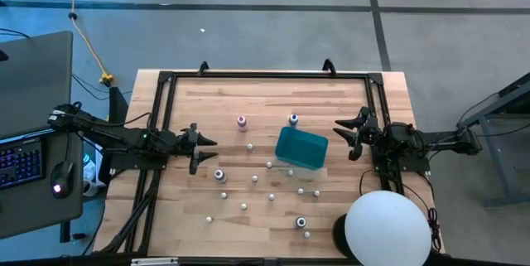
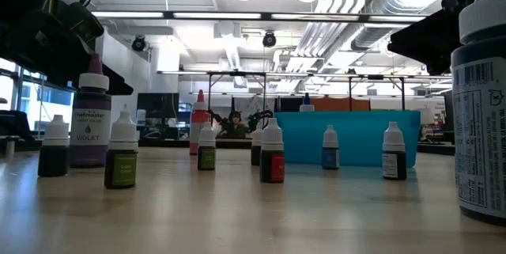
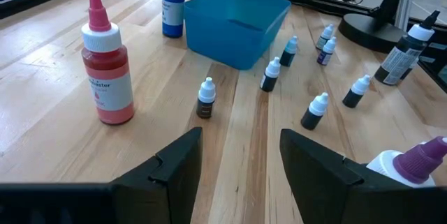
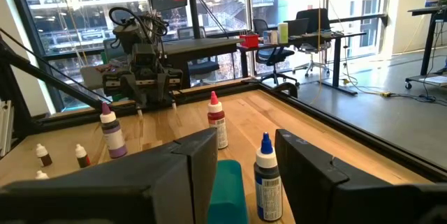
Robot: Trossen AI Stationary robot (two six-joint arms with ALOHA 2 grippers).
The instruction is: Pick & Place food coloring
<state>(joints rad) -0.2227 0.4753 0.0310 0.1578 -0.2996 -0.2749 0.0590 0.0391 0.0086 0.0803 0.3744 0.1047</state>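
Left gripper (image 1: pixel 204 147) hovers left of centre, jaws partly open and empty. Food coloring bottles (image 1: pixel 255 178) dot mid-frame around a teal box (image 1: pixel 301 148). Right gripper (image 1: pixel 349 135), jaws likewise parted, hangs right of it.

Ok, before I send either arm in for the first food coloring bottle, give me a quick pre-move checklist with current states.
1. Left gripper open and empty: ok.
2. Right gripper open and empty: ok.
3. Teal box upright, nothing visible inside in the left wrist view: ok.
4. Red bottle standing upright, free space around it: ok.
5. Violet bottle clear of the left gripper: not ok, it stands right beside the fingers.
6. Every small bottle upright: cannot tell from the high view.
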